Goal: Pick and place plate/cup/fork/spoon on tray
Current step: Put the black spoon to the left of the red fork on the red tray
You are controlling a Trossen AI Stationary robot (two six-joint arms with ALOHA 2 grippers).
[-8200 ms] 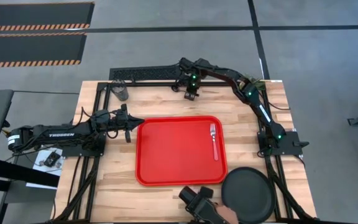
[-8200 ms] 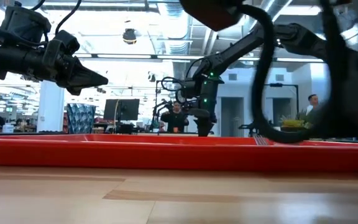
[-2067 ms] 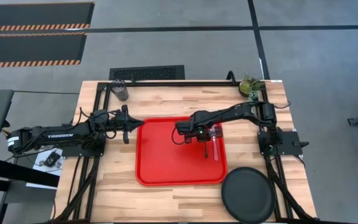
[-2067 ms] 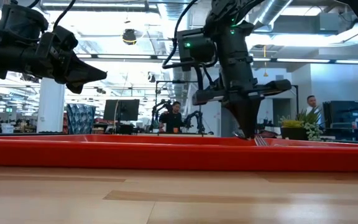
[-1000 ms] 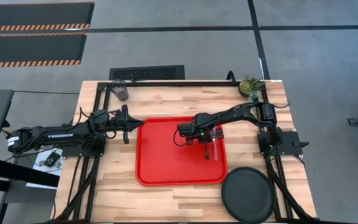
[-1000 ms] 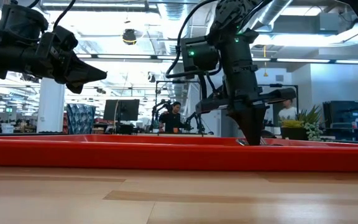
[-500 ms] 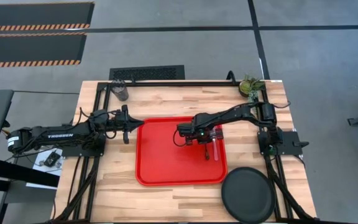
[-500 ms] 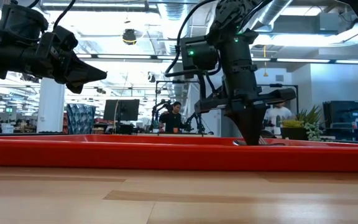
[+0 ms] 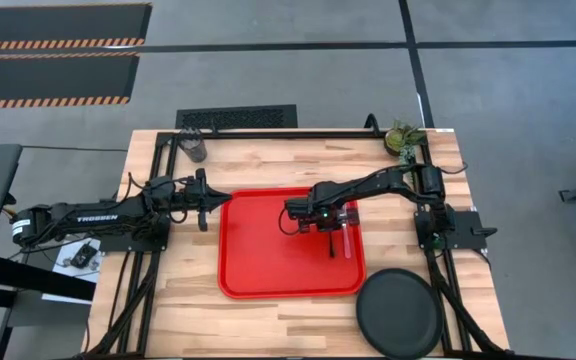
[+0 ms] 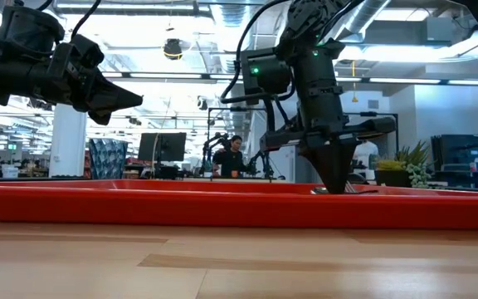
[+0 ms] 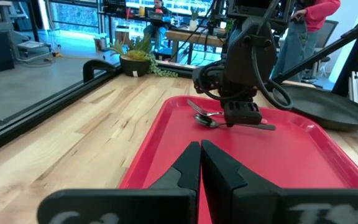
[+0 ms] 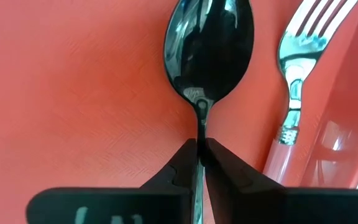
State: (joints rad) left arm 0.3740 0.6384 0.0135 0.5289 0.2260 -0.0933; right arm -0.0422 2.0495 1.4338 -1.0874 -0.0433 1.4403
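Straddling the spoon's neck, not yet closed on it, our right jaws (image 9: 330,222) sit low over the right-centre of the tray (image 9: 268,255), the spoon's bowl lying just beside the fork (image 12: 296,81) on the red floor. Our left jaws (image 9: 204,204) hover pressed together off the tray's left edge in the high frame, while the plate (image 9: 398,312) rests on the desk (image 9: 288,160) at lower right and the cup (image 9: 196,148) stands at upper left.
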